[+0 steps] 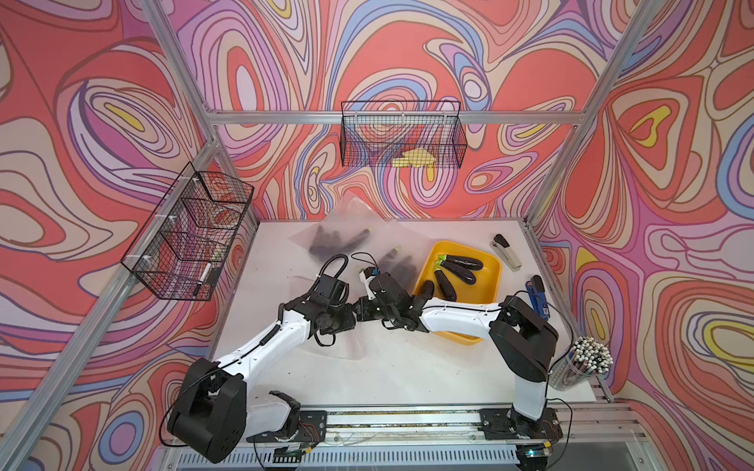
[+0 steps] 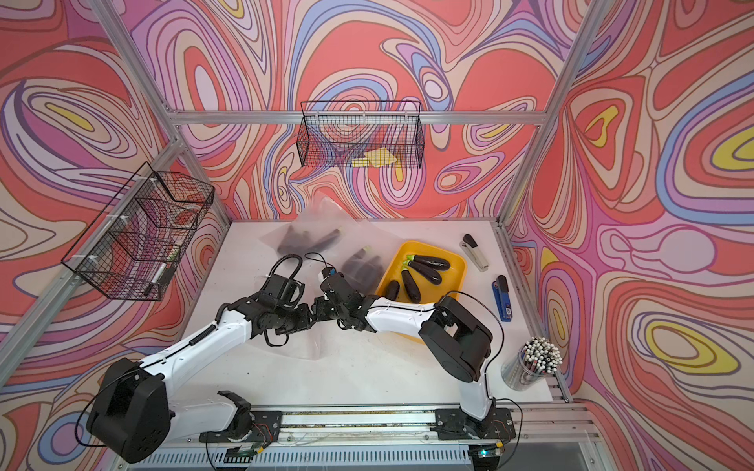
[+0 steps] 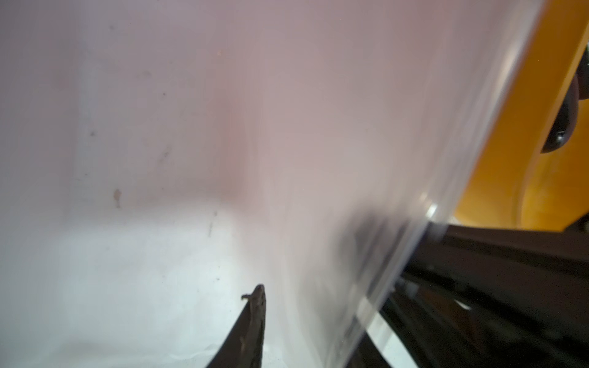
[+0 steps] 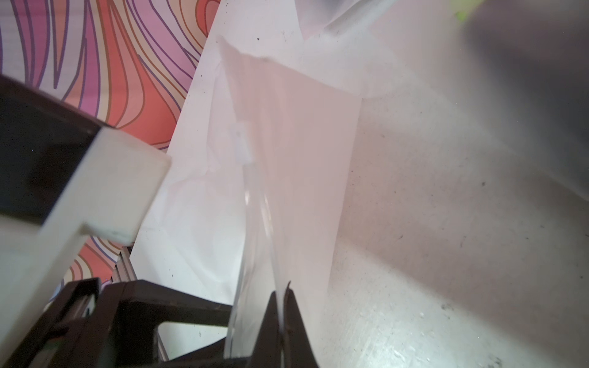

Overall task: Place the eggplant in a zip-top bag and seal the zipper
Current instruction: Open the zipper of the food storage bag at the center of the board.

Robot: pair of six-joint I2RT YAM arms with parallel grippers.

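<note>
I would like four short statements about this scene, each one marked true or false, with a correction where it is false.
1. The yellow tray holds several eggplants. True.
2. The right gripper is shut on the film of a clear bag. True.
3. The wire basket on the back wall holds eggplants. False: only a flat yellow item lies in it.
4. The blue stapler lies inside the tray. False: it lies on the table, beside the tray.
</note>
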